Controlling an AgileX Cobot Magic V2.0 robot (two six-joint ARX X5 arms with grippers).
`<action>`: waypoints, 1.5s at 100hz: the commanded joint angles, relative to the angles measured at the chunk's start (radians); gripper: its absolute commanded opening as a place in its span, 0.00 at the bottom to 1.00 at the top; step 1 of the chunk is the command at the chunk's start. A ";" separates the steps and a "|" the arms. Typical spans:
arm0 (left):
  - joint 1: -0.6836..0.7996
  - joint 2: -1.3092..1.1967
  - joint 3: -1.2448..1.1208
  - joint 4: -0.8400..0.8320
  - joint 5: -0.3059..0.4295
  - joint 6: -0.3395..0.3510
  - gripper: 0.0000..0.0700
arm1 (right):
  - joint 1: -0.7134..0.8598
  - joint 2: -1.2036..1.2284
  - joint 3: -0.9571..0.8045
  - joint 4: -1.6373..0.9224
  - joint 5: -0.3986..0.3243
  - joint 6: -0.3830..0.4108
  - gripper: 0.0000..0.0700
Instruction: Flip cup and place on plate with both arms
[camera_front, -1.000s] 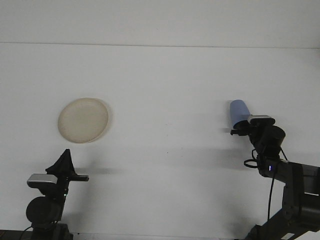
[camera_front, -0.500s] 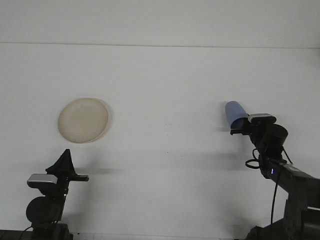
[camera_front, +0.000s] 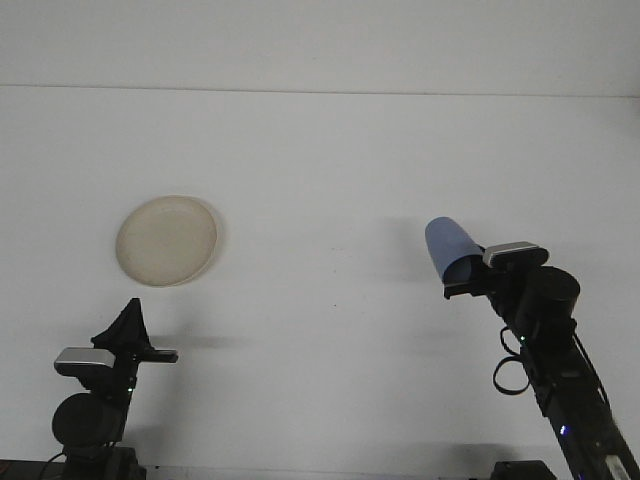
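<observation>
So the right gripper (camera_front: 462, 280) has its fingers closed on the blue cup (camera_front: 448, 247), holding it up off the white table (camera_front: 330, 160) over on the right side of the view. The cup is tilted, leaning up and to the left, with its closed rounded end pointing up-left and the lower end tucked into the gripper, where the opening is visible from here. It throws a faint shadow on the table just behind it. The right arm comes up from the bottom right corner, black with a silver-grey camera block sitting right behind the cup. The plate (camera_front: 166, 240) is way over on the left half of the table, a pale cream round dish lying flat with nothing on it, well apart from the cup. The left gripper (camera_front: 130, 318) sits low in the bottom left corner, just below the plate but not touching it, pointing up toward it. It looks like a dark wedge from this angle and honestly I can't tell whether it's open or shut, it isn't holding anything that I can see
</observation>
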 joint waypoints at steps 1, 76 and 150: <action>0.000 -0.001 -0.020 0.010 0.005 0.002 0.02 | 0.042 -0.042 0.051 -0.130 0.019 0.027 0.00; 0.000 -0.001 -0.020 0.010 0.005 0.002 0.02 | 0.540 0.369 0.816 -1.061 0.158 0.084 0.00; 0.000 -0.001 -0.020 0.010 0.005 0.002 0.02 | 0.657 0.872 1.028 -1.231 0.177 -0.048 0.00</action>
